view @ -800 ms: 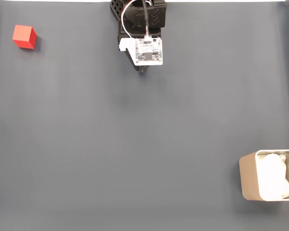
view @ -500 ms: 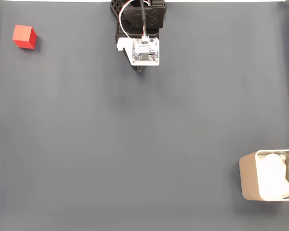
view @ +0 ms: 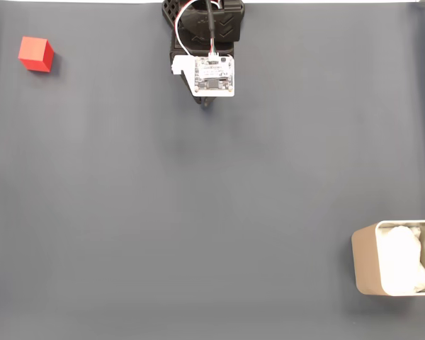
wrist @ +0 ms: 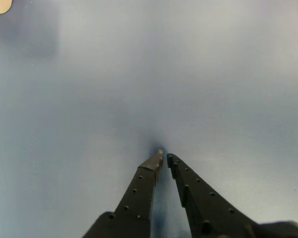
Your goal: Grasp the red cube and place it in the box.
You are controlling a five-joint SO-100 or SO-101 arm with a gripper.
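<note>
Black plastic fingers (wrist: 139,191) with small round holes along their sides rise from the bottom edge of the wrist view and taper to points. The end effector (wrist: 164,157) is nearly closed, with only a thin sliver of space between its tips, and it holds nothing. Its tips hang over a bare stretch of the worktop (wrist: 149,74), which is covered by a smooth, matte, grey-blue mat, and a small dark shadow sits just beyond them. A scrap of beige shows in the top left corner of that view, too little to tell what it is.

In the fixed view, seen from above, the box (view: 365,265) lies at the lower right, cut off by the right edge. It is beige-tan with thin walls and rounded corners, its long axis running left to right across the picture as far as can be seen, and crumpled white lining (view: 402,258) fills its inside. The arm (view: 205,28) stands at the top centre, black, with a white square circuit board (view: 214,75) on top and red and white wires (view: 184,28) looping to it; the end effector (view: 207,104) shows as a dark tip just below the board.

The red cube (view: 35,53) sits at the far upper left, well apart from both arm and box. It is plain and matte, with its edges turned slightly off the picture's edges.
</note>
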